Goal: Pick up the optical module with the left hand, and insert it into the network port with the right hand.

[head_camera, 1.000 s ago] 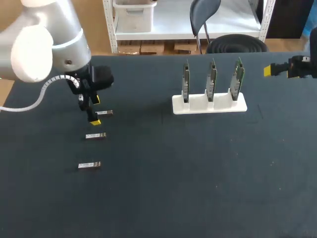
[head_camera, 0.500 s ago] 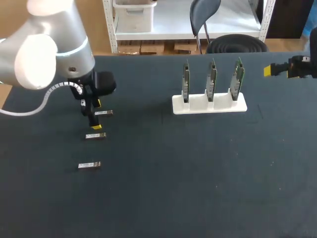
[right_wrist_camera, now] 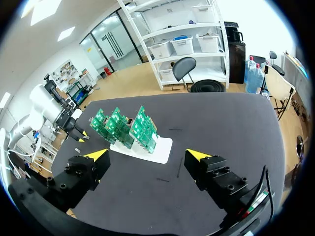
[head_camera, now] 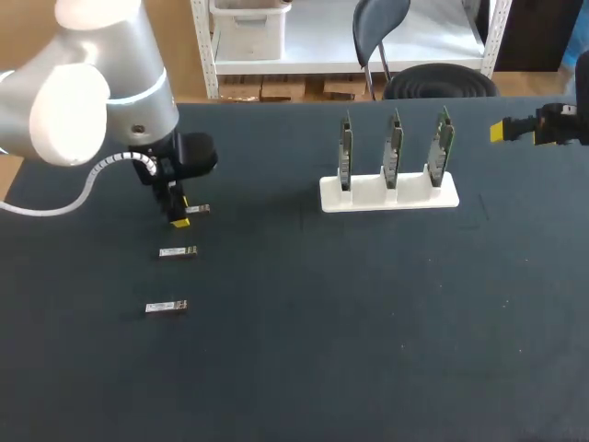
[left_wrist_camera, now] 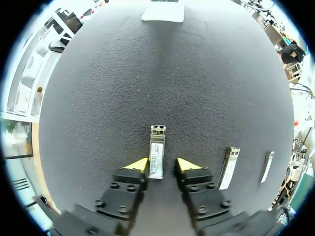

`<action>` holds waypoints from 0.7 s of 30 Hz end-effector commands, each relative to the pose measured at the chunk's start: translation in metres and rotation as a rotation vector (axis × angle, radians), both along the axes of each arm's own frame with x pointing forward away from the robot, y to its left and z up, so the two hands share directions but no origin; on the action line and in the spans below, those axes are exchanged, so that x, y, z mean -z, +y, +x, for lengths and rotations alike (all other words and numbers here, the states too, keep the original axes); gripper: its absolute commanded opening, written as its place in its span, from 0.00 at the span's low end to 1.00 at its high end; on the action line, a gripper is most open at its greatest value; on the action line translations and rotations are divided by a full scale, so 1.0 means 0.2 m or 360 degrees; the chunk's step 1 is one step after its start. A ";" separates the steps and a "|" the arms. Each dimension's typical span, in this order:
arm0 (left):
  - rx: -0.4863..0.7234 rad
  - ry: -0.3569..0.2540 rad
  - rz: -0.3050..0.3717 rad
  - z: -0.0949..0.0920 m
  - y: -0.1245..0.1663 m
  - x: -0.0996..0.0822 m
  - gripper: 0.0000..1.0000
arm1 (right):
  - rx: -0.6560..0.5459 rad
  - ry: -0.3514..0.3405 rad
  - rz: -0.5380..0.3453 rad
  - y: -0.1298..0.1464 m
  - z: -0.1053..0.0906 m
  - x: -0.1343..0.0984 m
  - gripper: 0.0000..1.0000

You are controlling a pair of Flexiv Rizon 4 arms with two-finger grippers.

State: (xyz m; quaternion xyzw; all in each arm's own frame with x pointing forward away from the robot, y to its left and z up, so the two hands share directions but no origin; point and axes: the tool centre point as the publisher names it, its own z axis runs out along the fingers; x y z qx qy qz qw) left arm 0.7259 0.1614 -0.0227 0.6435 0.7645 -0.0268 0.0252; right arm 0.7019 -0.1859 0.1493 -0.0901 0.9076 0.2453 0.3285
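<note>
Three small silver optical modules lie in a row on the black table's left part. My left gripper [head_camera: 180,219] stands over the farthest module [head_camera: 197,210]. In the left wrist view that module [left_wrist_camera: 156,157] lies between the yellow fingertips of my left gripper [left_wrist_camera: 162,164]. One tip is at its side and a gap shows at the other, so the gripper is open. The other two modules [left_wrist_camera: 229,167] [left_wrist_camera: 267,166] lie beside it. My right gripper [head_camera: 498,131] hangs open at the far right, holding nothing [right_wrist_camera: 147,155].
A white stand [head_camera: 388,194] with three upright green circuit boards [head_camera: 394,145] sits at the table's far middle, also seen ahead of the right gripper as the white stand [right_wrist_camera: 160,147]. The middle module [head_camera: 178,251] and nearest module [head_camera: 167,307] lie in front of the left gripper.
The left gripper has shifted slightly over the farthest module and its fingers have drawn closer together around it. The right arm has not moved.
</note>
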 end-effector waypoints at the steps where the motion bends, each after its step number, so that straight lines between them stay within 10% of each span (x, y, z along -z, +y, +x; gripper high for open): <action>1: -0.0019 -0.0010 -0.0006 0.00 0.00 0.02 0.00 | 0.0010 -0.0001 -0.0008 0.00 -0.01 -0.01 1.00; 12: -0.0448 -0.0117 -0.0277 0.13 -0.04 -0.12 0.00 | 0.0010 -0.0001 -0.0008 0.00 -0.01 -0.01 1.00; 21: -0.1017 -0.0296 -0.0913 0.36 -0.16 -0.57 0.00 | 0.0010 -0.0001 -0.0008 0.00 -0.01 -0.01 1.00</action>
